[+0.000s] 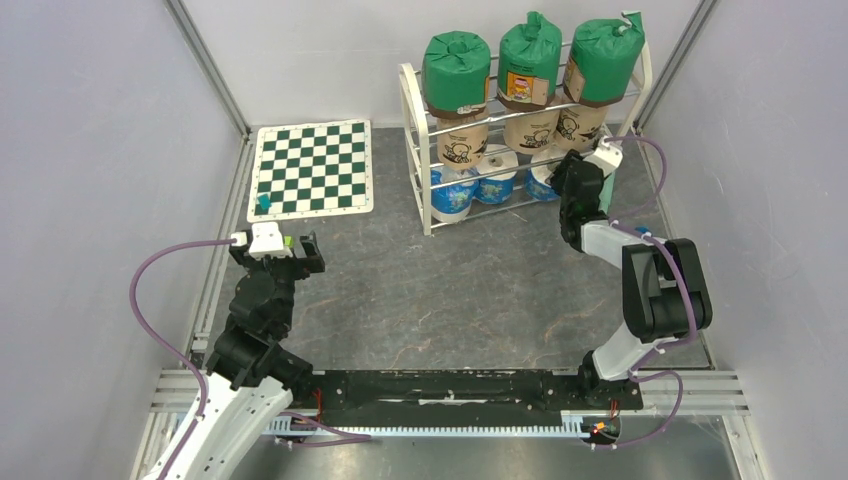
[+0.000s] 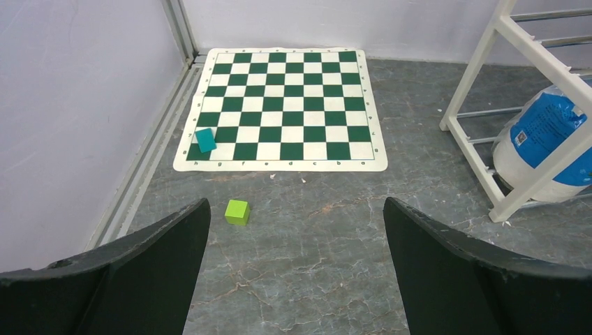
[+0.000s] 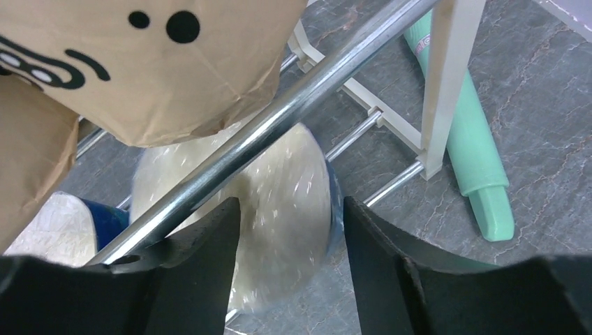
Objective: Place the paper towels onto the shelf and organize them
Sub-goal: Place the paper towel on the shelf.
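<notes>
Counter [image 1: 480, 290]: grey, marbled. The white-framed shelf with thin chrome rods [image 1: 413, 150] stands at the far edge, right of centre. All nine paper towels sit on it.
- Top tier: three green-wrapped paper towel rolls [image 1: 529, 60], upright, side by side.
- Middle tier: three tan paper-wrapped rolls with black drawings [image 1: 530, 127], in a row.
- Bottom tier: three white rolls with blue wrap [image 1: 455, 192], in a row, tilted.

My right end effector [image 3: 292, 202] is low at the shelf's right end, level with the bottom tier. Its jaws stand partly spread. In the wrist view the rightmost white roll [image 3: 300, 167], in clear film, fills the gap between my fingers [image 3: 202, 279]. I cannot tell whether the pads press it or stand just clear. A chrome rod [image 3: 279, 118] crosses diagonally over that roll. A tan roll [image 3: 160, 63] sits above the rod. A mint-green plastic tube [image 3: 478, 160] lies on the counter just beside the shelf's white end post [image 3: 447, 84], on its outer side.

My left end effector [image 2: 294, 206] hovers near the counter's left edge, well apart from the shelf. Its jaws are spread wide and pinch nothing. Ahead of it a small lime-green cube [image 2: 237, 211] sits on bare counter, near the front edge of the green-and-white checkered chessboard mat [image 2: 286, 105]. The mat lies in the far left corner. A small teal block [image 2: 205, 139] rests on the mat's near left corner.
</notes>
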